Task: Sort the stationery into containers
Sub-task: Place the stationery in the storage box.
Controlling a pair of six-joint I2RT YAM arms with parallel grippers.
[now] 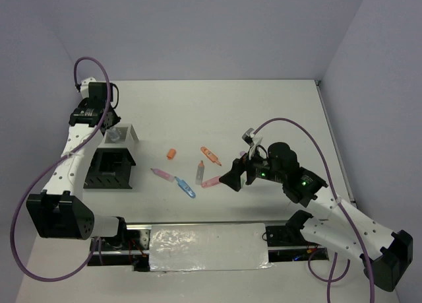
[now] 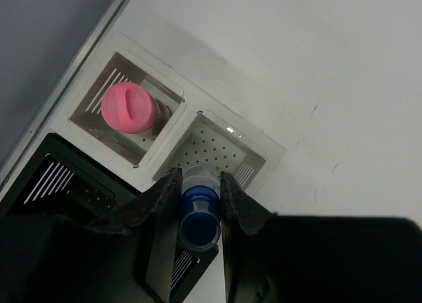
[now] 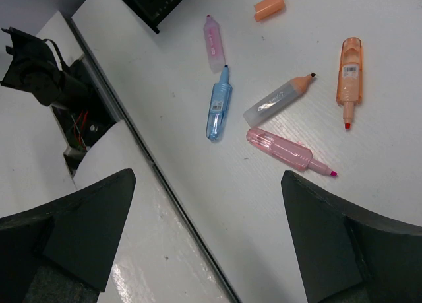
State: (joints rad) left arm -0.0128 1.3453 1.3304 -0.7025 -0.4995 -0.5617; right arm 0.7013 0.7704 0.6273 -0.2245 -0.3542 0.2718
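Eight loose pieces lie on the white counter (image 1: pixel 264 111) in the top view: a small orange cap (image 1: pixel 171 154), an orange highlighter (image 1: pixel 211 156), a grey marker with an orange tip (image 1: pixel 200 172), a pink highlighter (image 1: pixel 211 181), a pale pink pen (image 1: pixel 161 174), a blue pen (image 1: pixel 185 187), and a green and a purple piece by my right gripper. All are well apart from the black-and-white slatted desk organizer (image 1: pixel 92 177) at the left. My left gripper (image 1: pixel 111 126) hangs over its white half.

From my left wrist, the left gripper (image 2: pixel 200 184) is clenched on a blue-capped clear bottle (image 2: pixel 200 217) above a bare white compartment (image 2: pixel 211 151). A pink-capped tube (image 2: pixel 128 107) stands in the neighbouring white one.

From my right wrist, the right gripper (image 3: pixel 208 184) gapes wide above the pens, holding nothing.

I judge one item sorted, one nearly placed and eight left.
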